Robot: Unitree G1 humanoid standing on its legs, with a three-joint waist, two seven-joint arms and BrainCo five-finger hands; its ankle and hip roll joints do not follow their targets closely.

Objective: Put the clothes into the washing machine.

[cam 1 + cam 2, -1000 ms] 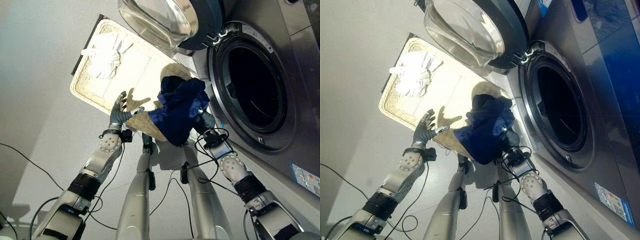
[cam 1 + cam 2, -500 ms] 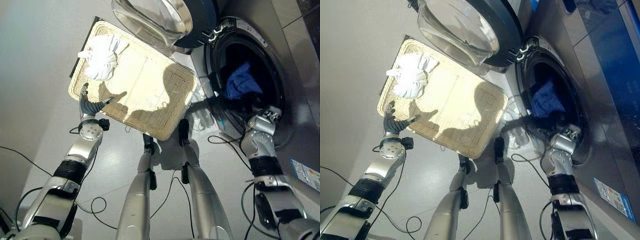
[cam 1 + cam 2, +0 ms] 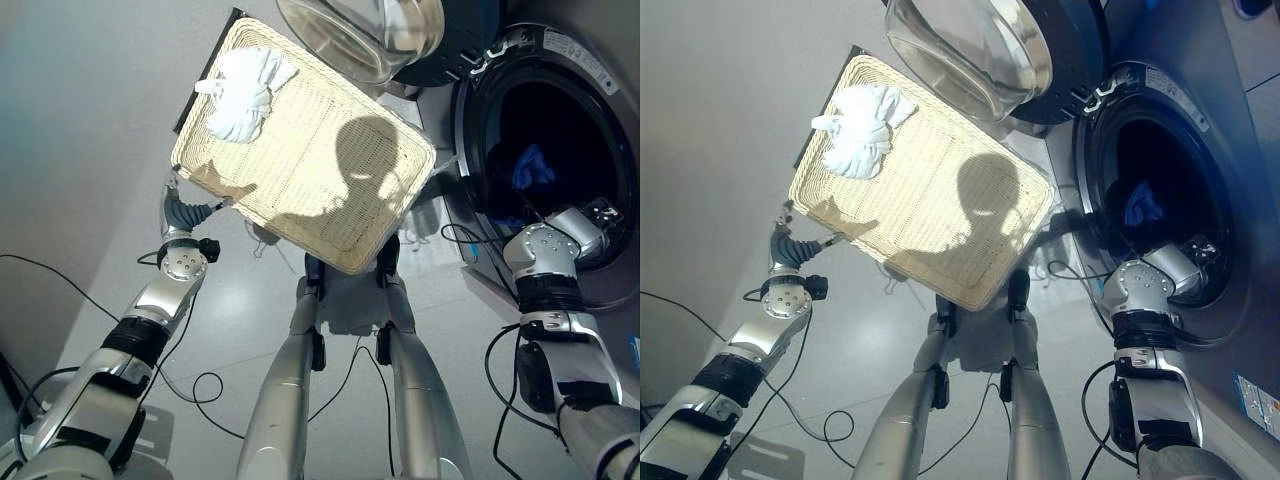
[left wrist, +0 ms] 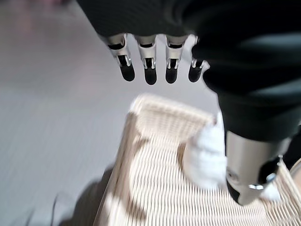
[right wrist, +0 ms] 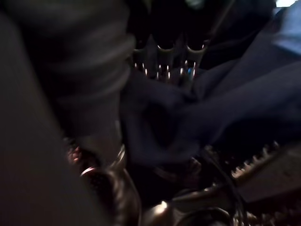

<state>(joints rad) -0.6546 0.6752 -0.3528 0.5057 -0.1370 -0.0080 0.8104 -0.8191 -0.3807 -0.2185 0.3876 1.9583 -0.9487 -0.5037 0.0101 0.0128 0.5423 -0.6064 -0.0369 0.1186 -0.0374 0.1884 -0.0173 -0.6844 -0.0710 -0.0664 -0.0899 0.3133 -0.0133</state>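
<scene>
One garment, the blue cloth [image 3: 527, 166], had gone from the basket [image 3: 330, 215] into the drum [image 3: 545, 130]. The right hand [image 5: 164, 63] was inside; its grip was opening. The left hand [image 4: 155, 66] hung relaxed near the white cloth [image 3: 243, 94], which remained.

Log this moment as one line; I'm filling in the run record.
right hand: inside drum on blue garment | left hand: open beside basket | white garment: in basket | door: open
</scene>
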